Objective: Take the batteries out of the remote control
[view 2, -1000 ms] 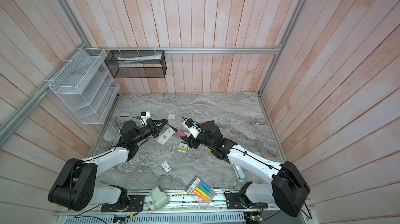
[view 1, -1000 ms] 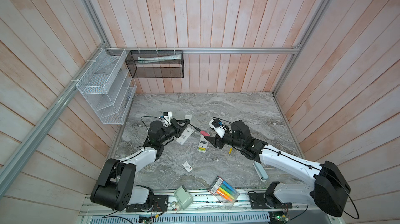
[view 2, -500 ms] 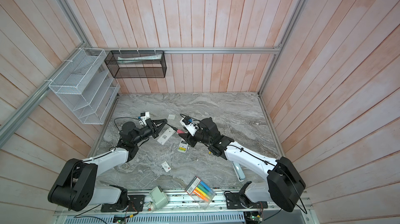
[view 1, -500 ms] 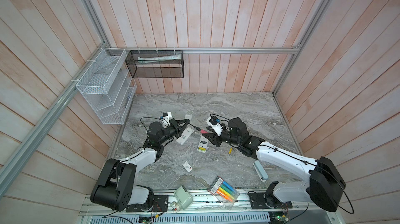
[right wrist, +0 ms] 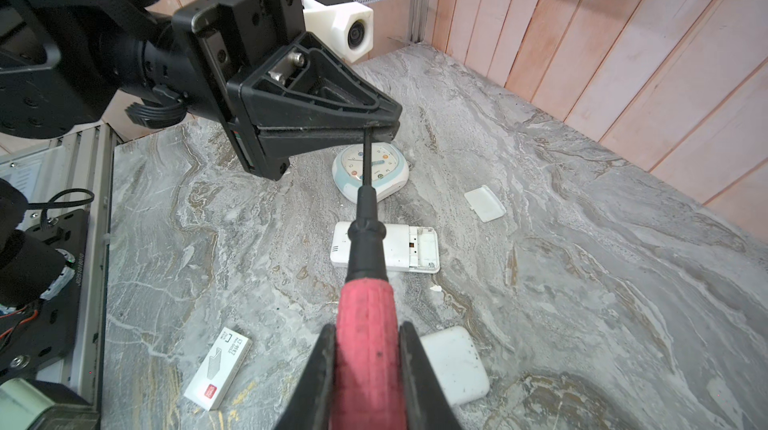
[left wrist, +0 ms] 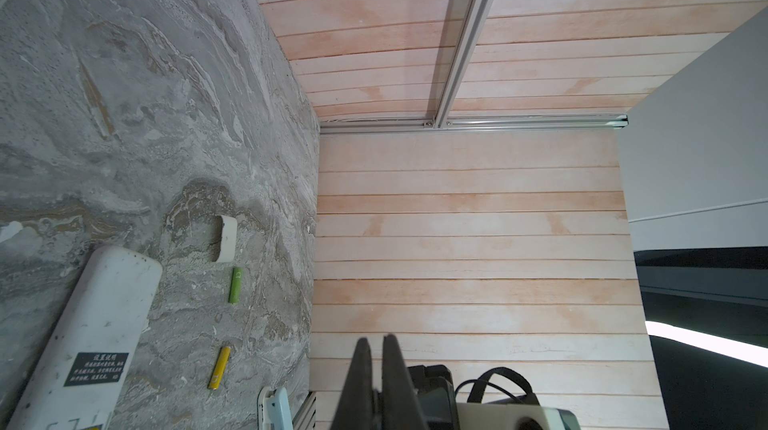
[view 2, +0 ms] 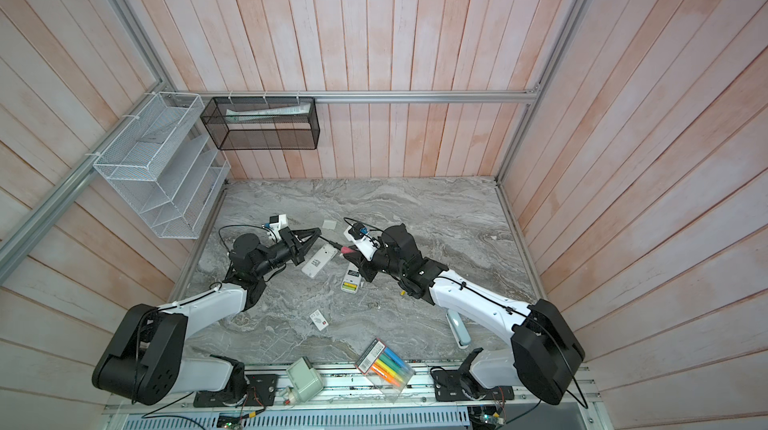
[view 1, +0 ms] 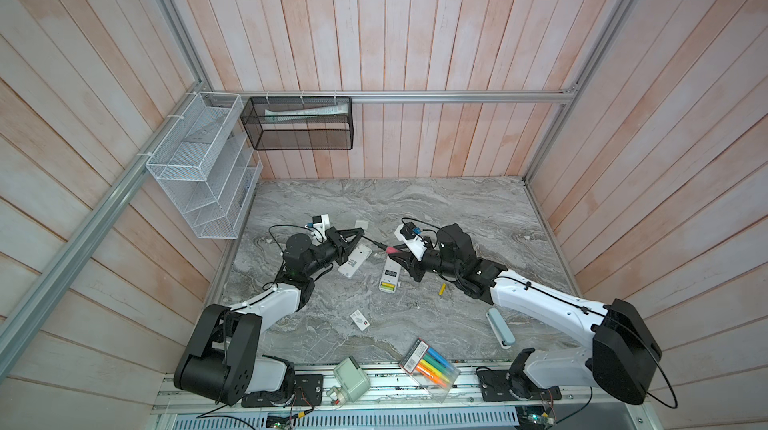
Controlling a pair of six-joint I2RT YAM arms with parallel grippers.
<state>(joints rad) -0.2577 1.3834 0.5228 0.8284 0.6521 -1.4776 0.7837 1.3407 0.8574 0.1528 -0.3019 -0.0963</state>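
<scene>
A red-handled screwdriver [right wrist: 365,324] spans both grippers. My right gripper [right wrist: 365,332] is shut on its red handle [view 1: 390,248]. My left gripper [right wrist: 388,126] is shut on the tip of its black shaft [view 2: 328,241]. Below them lies a white remote control [view 1: 390,278] with yellow-green batteries [view 1: 388,285] in its open bay. Another white remote [right wrist: 384,247] shows an empty bay. In the left wrist view, two loose batteries lie on the marble, one green [left wrist: 236,285] and one yellow [left wrist: 219,373]. One of them [view 1: 442,289] sits beside the right arm.
A white battery cover [right wrist: 485,203] and a small clock [right wrist: 386,182] lie behind the remotes. A staples box [view 1: 360,319], a pale blue stapler [view 1: 500,327] and a pack of marker pens [view 1: 430,369] lie near the front edge. Wire baskets [view 1: 199,166] hang on the left wall.
My right gripper has moved up and left to the screwdriver and has shut on its red handle. The left gripper has stayed shut on the shaft and has not moved.
</scene>
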